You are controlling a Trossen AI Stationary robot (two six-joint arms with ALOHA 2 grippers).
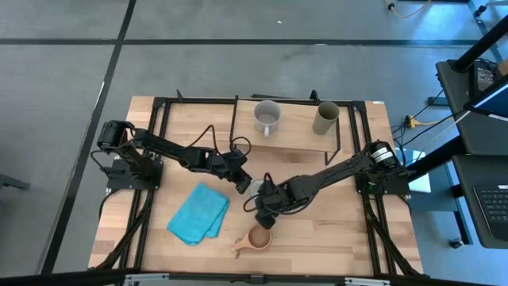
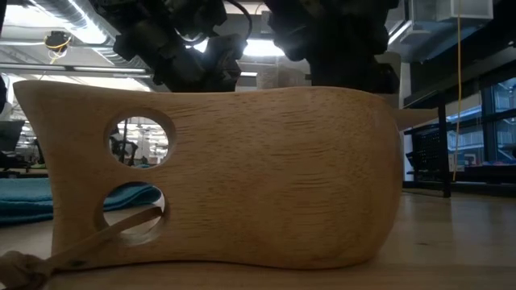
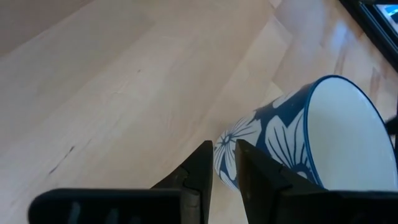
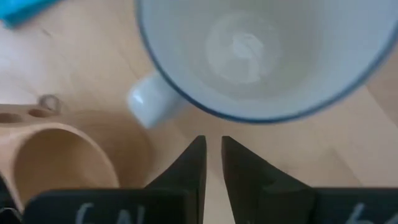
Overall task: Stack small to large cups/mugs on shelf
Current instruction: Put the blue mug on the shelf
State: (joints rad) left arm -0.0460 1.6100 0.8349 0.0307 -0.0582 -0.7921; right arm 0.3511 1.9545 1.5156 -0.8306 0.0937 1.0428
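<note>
A mug (image 1: pixel 255 189), white inside with a blue floral outer wall, stands on the table between both grippers. My left gripper (image 3: pixel 224 155) is slightly open, its tips at the mug's outer wall (image 3: pixel 249 134), on the mug's left-far side (image 1: pixel 242 183). My right gripper (image 4: pixel 213 146) is slightly open just near of the mug's rim (image 4: pixel 249 115), beside its white handle (image 4: pixel 152 99). The small wooden cup (image 1: pixel 255 238) stands near of them and fills the low view (image 2: pixel 226 177). The grey mug (image 1: pixel 267 117) and olive tumbler (image 1: pixel 325 117) stand on the shelf (image 1: pixel 298 135). My left gripper has its slightly parted fingertips (image 3: pixel 208 155) right at the mug's floral outer wall (image 3: pixel 227 146), coming slanting down from the table's left. I cannot tell whether they touch it. The mug stands on the table.
A folded blue cloth (image 1: pixel 198 213) lies on the table left of the wooden cup. The shelf's black legs (image 1: pixel 337 147) stand just beyond the right arm. Bare tabletop (image 1: pixel 341 230) lies to the right of the wooden cup.
</note>
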